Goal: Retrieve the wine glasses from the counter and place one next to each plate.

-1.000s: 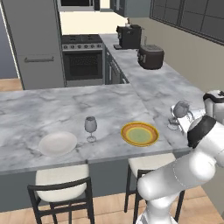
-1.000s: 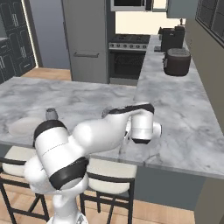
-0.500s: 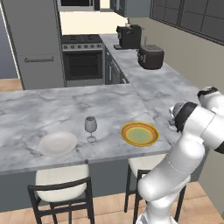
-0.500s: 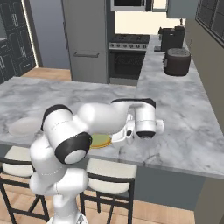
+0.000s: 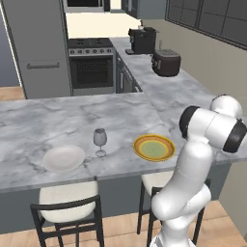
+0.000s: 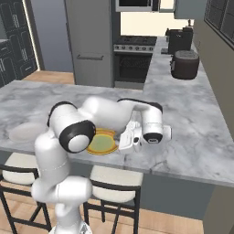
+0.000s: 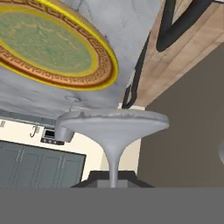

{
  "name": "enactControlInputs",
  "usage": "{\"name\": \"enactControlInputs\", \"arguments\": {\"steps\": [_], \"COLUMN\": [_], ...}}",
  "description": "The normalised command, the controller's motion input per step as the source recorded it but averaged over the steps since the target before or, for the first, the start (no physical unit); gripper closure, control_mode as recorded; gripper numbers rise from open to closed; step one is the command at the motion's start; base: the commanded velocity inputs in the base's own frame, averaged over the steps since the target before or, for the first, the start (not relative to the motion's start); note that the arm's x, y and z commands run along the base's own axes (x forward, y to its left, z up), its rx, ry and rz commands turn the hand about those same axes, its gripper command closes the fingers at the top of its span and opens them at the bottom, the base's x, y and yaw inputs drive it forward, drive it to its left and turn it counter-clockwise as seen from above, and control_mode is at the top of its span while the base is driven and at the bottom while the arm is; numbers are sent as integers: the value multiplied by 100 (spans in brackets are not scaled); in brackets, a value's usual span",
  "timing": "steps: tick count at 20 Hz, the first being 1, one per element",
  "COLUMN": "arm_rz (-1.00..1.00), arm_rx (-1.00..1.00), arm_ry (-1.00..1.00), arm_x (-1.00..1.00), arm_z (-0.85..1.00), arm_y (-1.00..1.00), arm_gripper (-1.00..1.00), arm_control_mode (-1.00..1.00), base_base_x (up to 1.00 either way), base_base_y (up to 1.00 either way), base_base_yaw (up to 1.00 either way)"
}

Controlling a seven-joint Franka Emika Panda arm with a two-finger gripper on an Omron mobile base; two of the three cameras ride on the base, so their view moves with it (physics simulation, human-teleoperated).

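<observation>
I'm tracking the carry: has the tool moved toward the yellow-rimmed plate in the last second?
Yes. In the right base view the tool has come toward the counter's front edge and now sits at the edge of the yellow-rimmed plate.

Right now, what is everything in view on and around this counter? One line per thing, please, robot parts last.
Wine glass on counter: one, clear grey, upright between the two plates.
Wine glass in gripper: one, clear grey, held by the stem, foot toward the yellow plate.
White plate: one, pale grey-white, near counter edge, left.
Yellow plate: one, orange-yellow rim, greenish centre, near counter edge.
Counter: one, grey-white marble, L-shaped.
Coffee machine: one, black, far end of counter.
Toaster: one, dark, nearer than the coffee machine.
Oven: one, steel and black, back wall.
Stools: two, black frames, pale seats, under the counter edge.
Gripper: one, white, shut on the glass stem, beside the yellow plate.
</observation>
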Motion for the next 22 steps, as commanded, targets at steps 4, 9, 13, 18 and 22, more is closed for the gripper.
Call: {"name": "enactControlInputs", "arguments": {"steps": [4, 9, 13, 18, 22], "arm_rz": [-4, -3, -1, 0, 0], "arm_rx": [-3, -4, -3, -4, -1], "arm_ry": [11, 10, 4, -1, 0], "arm_x": [28, 32, 32, 26, 30], "arm_z": [-31, -33, -31, -27, -28], "arm_y": [0, 0, 0, 0, 0], "arm_gripper": [100, 100, 100, 100, 100], "arm_control_mode": [-100, -100, -100, -100, -100], "base_base_x": [0, 0, 0, 0, 0], "base_base_y": [0, 0, 0, 0, 0], "base_base_yaw": [0, 0, 0, 0, 0]}}
